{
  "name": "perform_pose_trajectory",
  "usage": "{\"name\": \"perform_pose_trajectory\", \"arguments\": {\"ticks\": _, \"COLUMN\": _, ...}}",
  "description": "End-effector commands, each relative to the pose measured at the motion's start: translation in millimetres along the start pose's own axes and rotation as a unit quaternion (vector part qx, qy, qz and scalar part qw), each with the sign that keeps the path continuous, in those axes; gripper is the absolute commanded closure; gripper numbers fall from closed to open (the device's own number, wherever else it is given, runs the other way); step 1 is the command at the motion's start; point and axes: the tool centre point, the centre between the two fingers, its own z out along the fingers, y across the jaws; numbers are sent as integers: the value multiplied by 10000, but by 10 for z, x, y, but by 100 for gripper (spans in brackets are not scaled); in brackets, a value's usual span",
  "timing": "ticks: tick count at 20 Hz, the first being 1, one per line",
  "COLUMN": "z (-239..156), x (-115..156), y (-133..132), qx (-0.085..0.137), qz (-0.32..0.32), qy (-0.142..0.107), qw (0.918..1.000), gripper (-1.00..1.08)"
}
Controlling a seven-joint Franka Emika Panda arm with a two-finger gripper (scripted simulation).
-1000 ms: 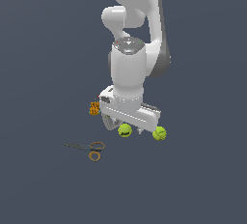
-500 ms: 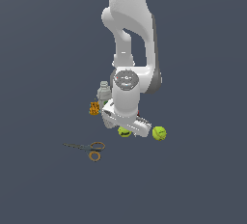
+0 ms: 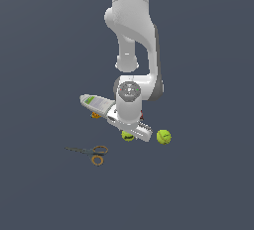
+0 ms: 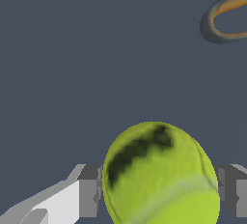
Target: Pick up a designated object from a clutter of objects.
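Jaws spread, one finger [image 4: 89, 191] on each flank of the designated tennis ball [image 4: 159, 175]; narrow gaps both sides, contact not certain. Gripper [image 3: 130, 134] low over the floor. Ball round, no long axis; dark printed mark faces the wrist camera. Exterior view, left to right: scissors [image 3: 89, 153] well clear of the jaws, bottle [image 3: 96, 104] behind, second tennis ball [image 3: 163, 136] just beside. Mostly bare floor around.

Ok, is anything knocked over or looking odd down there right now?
The grey-white bottle lies on its side beside the arm rather than standing. Otherwise nothing stands out: the scissors lie flat and apart, one tennis ball sits free, and the other tennis ball sits between the gripper's fingers.
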Motion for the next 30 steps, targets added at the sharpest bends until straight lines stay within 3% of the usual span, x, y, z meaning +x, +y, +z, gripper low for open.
{"name": "perform_pose_trajectory", "arguments": {"ticks": 1, "z": 14, "x": -7, "y": 2, "qx": -5, "qz": -1, "qy": -9, "qw": 10000, "gripper": 108}}
{"name": "perform_pose_trajectory", "arguments": {"ticks": 17, "z": -165, "x": -39, "y": -33, "qx": 1, "qz": -1, "qy": 1, "qw": 10000, "gripper": 108}}
{"name": "perform_pose_trajectory", "arguments": {"ticks": 30, "z": -1167, "x": -261, "y": -222, "qx": -6, "qz": 1, "qy": -6, "qw": 10000, "gripper": 108}}
